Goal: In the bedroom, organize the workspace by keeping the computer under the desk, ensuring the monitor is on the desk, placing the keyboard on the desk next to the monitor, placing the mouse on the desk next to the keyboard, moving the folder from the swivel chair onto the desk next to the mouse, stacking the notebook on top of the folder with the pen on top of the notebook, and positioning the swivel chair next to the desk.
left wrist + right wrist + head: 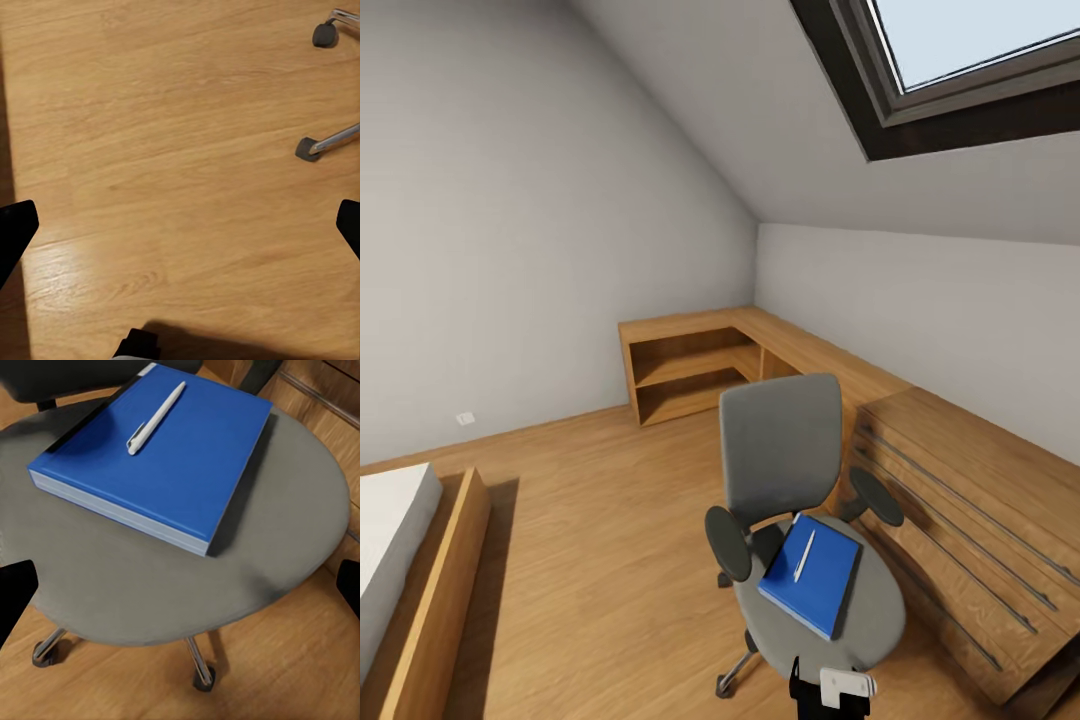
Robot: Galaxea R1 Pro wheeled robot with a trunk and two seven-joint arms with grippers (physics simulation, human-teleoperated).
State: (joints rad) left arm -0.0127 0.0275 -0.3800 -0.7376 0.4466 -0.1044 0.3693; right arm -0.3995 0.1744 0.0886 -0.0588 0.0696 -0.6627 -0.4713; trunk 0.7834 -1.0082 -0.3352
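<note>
One light-wood chest [970,520] stands beside the swivel chair [800,500].

Head high, wide; right wrist near swivel chair [187,585].

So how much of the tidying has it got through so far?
Hardly any, it seems. The blue folder lies on the swivel chair seat with the pen on top, not on a desk. Nothing is in hand: the right tool hangs open above the seat, the left tool open over bare floor. All moving looks left to do.
</note>
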